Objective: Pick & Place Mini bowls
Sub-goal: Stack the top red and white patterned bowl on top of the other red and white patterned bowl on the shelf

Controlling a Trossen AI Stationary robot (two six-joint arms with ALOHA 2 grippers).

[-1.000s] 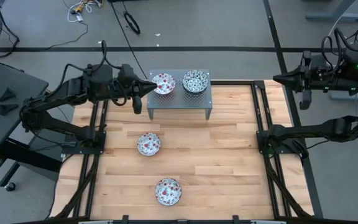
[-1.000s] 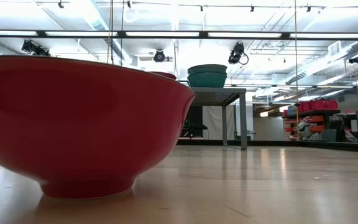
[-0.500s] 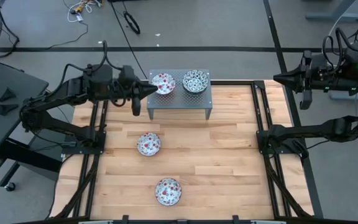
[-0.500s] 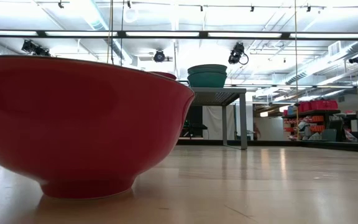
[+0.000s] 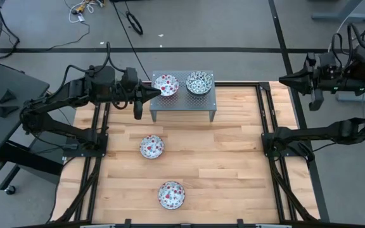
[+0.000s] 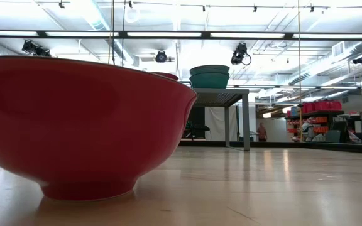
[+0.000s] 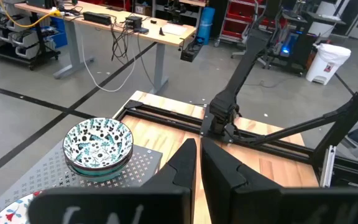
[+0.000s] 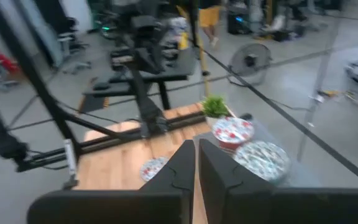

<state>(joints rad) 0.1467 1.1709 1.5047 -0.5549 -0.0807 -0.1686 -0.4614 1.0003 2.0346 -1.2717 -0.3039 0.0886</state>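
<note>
Sitting on the grey stand (image 5: 182, 96), upper centre: three mini bowls (image 5: 166, 85). Left on the desk (image 5: 233, 171): two more. Left gripper (image 5: 158, 91) and right gripper (image 5: 282, 79) pressed together, empty.

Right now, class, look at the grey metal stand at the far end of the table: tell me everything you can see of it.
The grey metal stand is a low rectangular platform with a perforated top and plain legs at its corners, standing upright on the wooden table near its far edge. A reddish-pink bowl sits on its left part and a green-teal bowl stack on its right. The left hand hovers, shut, at the stand's left edge beside the reddish bowl; contact cannot be told.
</note>
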